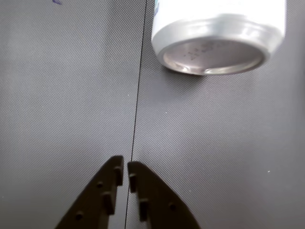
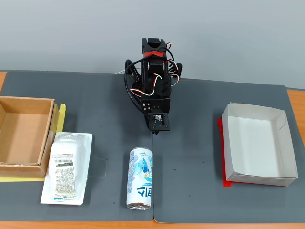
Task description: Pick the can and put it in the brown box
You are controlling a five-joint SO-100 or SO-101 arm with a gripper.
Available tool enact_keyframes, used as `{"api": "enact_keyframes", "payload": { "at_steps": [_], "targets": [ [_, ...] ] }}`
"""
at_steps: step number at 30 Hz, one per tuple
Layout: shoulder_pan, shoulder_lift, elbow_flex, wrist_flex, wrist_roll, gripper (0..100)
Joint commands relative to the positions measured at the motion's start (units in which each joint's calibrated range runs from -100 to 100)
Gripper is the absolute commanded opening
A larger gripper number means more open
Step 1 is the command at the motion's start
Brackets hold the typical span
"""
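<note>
Wrist view: my tool (image 1: 125, 172) hangs over the dark counter (image 1: 214, 143) with its jaws nearly closed and empty, touching nothing, the silver end of the can (image 1: 217, 43) lying ahead of it, so I judge the reach-to-can step barely begun. Fixed view: the can (image 2: 139, 178) lies on its side in front of the folded arm, the brown box (image 2: 24, 136) well apart at left beyond a wrapped package (image 2: 66, 167); next I must open the jaws and descend across the can's body.

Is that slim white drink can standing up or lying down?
Lying down: the slim white drink can rests lengthwise on the dark mat, silver end facing the fixed view.
</note>
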Motion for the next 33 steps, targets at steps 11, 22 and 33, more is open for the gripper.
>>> {"api": "enact_keyframes", "payload": {
  "at_steps": [11,22,33],
  "targets": [
    [-0.3,18.2,-13.6,-8.4,0.1,1],
    [-0.2,34.2,-30.7,-11.6,0.2,2],
    [0.3,51.4,-49.9,-11.6,0.2,2]
  ]
}}
